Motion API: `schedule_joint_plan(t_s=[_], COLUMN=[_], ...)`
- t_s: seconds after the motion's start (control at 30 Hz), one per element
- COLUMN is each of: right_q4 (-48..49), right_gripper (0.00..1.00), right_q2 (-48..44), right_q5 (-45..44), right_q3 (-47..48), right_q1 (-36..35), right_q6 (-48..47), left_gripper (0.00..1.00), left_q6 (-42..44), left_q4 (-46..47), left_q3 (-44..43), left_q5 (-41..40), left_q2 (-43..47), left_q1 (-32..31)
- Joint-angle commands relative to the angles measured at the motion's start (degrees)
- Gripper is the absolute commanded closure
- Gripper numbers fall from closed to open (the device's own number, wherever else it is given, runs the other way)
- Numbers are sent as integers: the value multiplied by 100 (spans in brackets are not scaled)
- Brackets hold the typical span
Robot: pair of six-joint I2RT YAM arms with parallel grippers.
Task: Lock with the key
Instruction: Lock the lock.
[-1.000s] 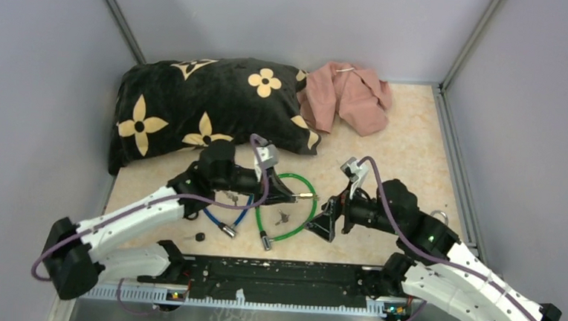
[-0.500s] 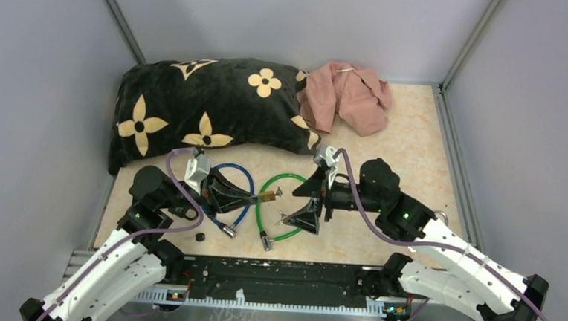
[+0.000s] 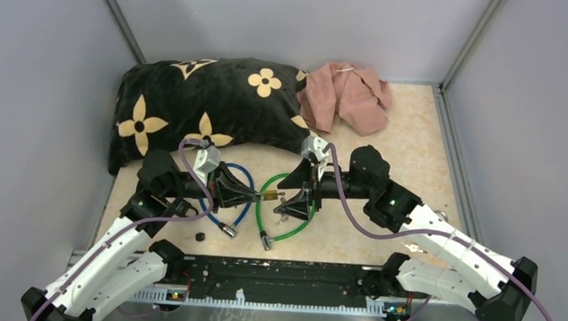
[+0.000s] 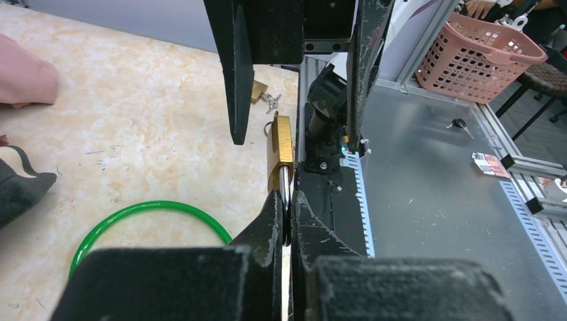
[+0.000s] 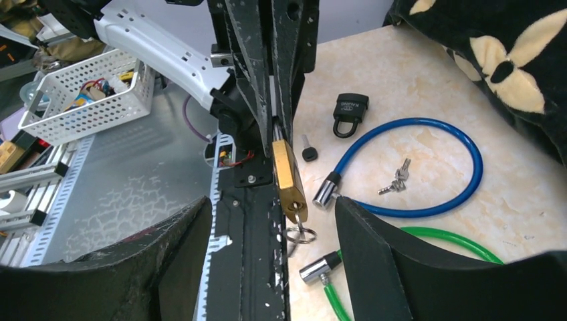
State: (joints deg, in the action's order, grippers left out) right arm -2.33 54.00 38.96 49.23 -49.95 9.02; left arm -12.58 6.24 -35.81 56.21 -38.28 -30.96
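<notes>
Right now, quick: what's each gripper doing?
Left gripper: shut on the brass padlock, gripped by its shackle.
Right gripper: open, fingers either side of the padlock, gripping nothing.

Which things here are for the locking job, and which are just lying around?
For the job: brass padlock, gripped by the left end effector; key ring hanging from it; open right end effector.

Just lying about: blue cable lock, green cable lock, black padlock, pillow, pink cloth.
</notes>
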Motion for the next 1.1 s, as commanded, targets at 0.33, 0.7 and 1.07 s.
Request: schedule_joint_plan(t_s=[0.33, 0.7, 1.07], right_q4=[1307, 1576, 2130], right_gripper=[43, 92, 100], right_q2=[339, 462, 261], right_q5=[325, 522, 50], right_q3=[-103, -246, -532], right_q1=[30, 34, 73], right_q6=[373, 675, 1274], left_gripper=[100, 100, 61], left_q6=[-107, -377, -1459], left_q4=[561, 882, 1312], left_q3=[-189, -140, 424], left_q5=[382, 430, 16], left_q2=[-193, -279, -78], left_q1=[29, 29, 204])
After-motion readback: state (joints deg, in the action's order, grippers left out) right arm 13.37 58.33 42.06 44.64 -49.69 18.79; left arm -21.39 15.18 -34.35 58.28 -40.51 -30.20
